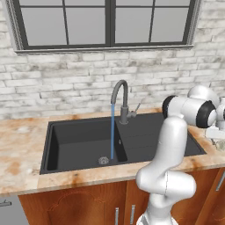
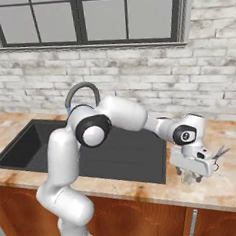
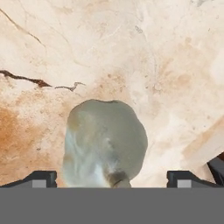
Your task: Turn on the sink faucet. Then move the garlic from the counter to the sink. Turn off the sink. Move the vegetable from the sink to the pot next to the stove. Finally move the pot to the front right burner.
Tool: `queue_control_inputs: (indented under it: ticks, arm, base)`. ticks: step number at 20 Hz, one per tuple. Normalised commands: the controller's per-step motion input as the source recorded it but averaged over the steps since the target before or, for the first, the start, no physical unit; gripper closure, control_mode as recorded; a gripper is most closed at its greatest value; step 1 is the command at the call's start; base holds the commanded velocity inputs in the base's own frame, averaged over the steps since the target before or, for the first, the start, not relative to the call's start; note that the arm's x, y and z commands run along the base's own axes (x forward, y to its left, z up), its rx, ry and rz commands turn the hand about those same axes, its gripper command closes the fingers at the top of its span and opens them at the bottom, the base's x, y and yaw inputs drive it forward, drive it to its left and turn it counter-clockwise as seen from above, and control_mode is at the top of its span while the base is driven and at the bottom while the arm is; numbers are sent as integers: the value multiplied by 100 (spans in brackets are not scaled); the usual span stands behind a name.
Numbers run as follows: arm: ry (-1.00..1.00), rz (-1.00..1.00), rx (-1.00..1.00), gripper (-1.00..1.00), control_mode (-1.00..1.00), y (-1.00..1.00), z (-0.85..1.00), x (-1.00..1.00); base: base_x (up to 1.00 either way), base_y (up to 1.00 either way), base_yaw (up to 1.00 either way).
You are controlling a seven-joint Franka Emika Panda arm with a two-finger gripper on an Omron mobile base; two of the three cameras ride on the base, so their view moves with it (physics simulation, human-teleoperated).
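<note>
Water runs in a thin blue stream (image 1: 112, 132) from the dark gooseneck sink faucet (image 1: 119, 94) into the black sink (image 1: 70, 136) near its round drain (image 1: 103, 160). The garlic (image 3: 105, 140), a pale bulb, lies on the beige counter (image 3: 131, 43) to the right of the basin. My gripper (image 3: 111, 177) hangs straight over it, open, with one dark fingertip (image 3: 41, 178) on each side and no contact visible. From the right base camera the gripper (image 2: 188, 174) sits low over the counter (image 2: 230, 181), just past the drainboard's right edge.
The flat black drainboard (image 1: 149, 132) lies between basin and garlic. A brick wall (image 1: 66, 83) and a window (image 1: 105, 22) stand behind the faucet. Reddish-brown cabinets (image 1: 88, 204) run below the counter's front edge. My arm's elbow (image 2: 93, 129) arches over the sink.
</note>
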Motion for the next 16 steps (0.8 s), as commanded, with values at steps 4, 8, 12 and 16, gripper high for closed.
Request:
queue_control_inputs:
  ticks: [4,8,12,16]
  arm:
    - [-5,0,3,-100,-100,0,-4,-42]
    - [-11,0,2,-100,-100,7,-2,-16]
    - [-19,0,1,-100,-100,19,13,-3]
    - [-16,1,0,-100,-100,14,23,-2]
  base:
    - [0,0,0]
    - [0,0,0]
    - [0,0,0]
    - [0,0,0]
